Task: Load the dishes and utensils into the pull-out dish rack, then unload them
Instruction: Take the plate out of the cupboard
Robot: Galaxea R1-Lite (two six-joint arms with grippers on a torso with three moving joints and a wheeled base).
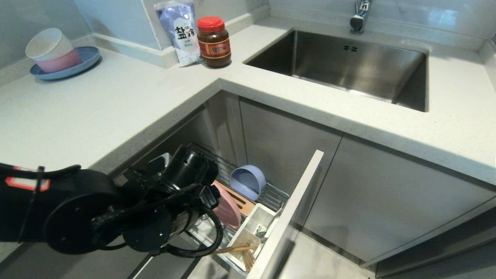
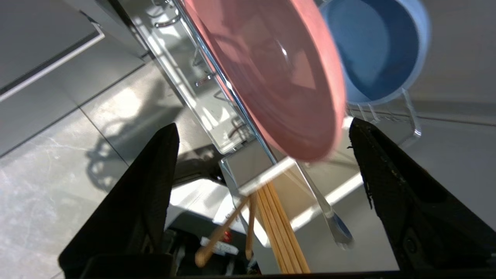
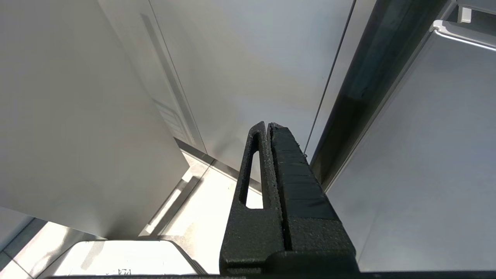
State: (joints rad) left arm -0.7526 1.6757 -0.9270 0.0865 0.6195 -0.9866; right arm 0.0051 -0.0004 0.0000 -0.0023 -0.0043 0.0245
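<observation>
Left tool (image 2: 263, 155) held wide open, empty, beside pink plate (image 2: 271, 73) racked upright; right tool (image 3: 268, 126) parked, closed

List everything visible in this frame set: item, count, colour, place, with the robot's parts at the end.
plate: one, pink, on edge in the rack
bowl: one, blue-grey, on edge behind the plate
chopsticks: several, light wood, in the cutlery cup
spoon: one, silver, in the cutlery cup
cutlery cup: one, white, at the rack's front
dish rack: one, chrome wire, pulled out
stacked bowls: two, cream and pink, on a blue plate, far counter
jar: one, red lid, by the sink
salt bag: one, blue-white, beside the jar
sink: one, steel
left gripper: jaws open, over the plate
right gripper: jaws shut, by cabinet doors
</observation>
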